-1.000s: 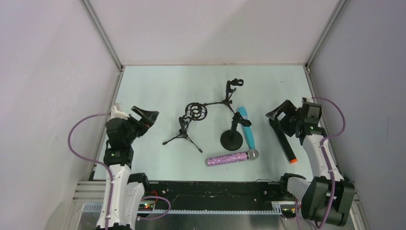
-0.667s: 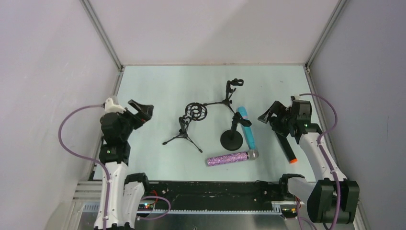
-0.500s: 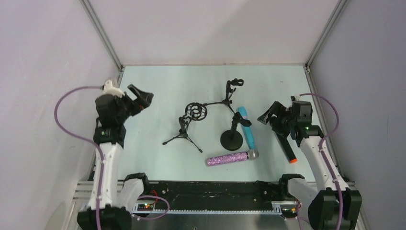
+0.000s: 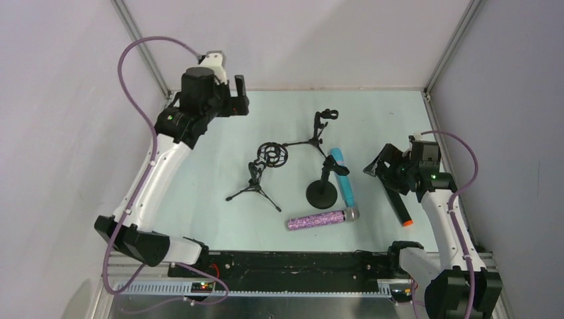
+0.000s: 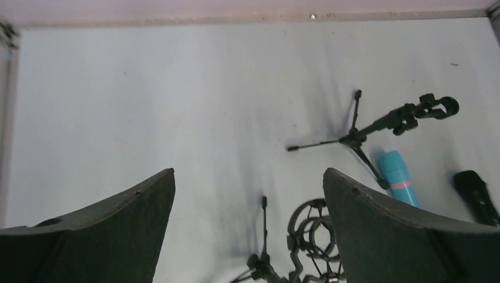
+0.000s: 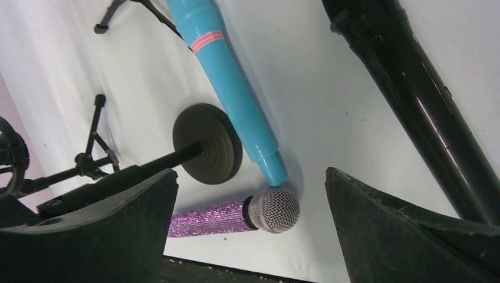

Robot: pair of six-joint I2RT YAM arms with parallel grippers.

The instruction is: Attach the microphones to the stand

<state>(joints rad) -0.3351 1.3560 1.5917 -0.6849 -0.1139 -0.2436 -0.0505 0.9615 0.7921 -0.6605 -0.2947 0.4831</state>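
Light: pretty bright and even, soft, seemingly from overhead
Shadows: weak; the tripod stand (image 5: 354, 140) left just a faint grey smudge on the table (image 5: 147, 88), the blue microphone (image 6: 234, 100) a thin dark rim
Glare: long white streak down the black microphone (image 6: 430, 124)
Focus: top view was crisp; up close, the fingers (image 5: 106, 236) of the left gripper (image 5: 249, 177) went a bit soft
Colour: table read minty from above, greyish-white on the wrist cams

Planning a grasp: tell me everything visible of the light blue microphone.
The light blue stick microphone looks like smooth plastic, with a pink band near its wider end and a stepped, narrower tip. It lies flat on the pale table, close beside the black round-base stand, its tip at, perhaps touching, the glittery purple microphone's silver mesh head. Nothing grips it.
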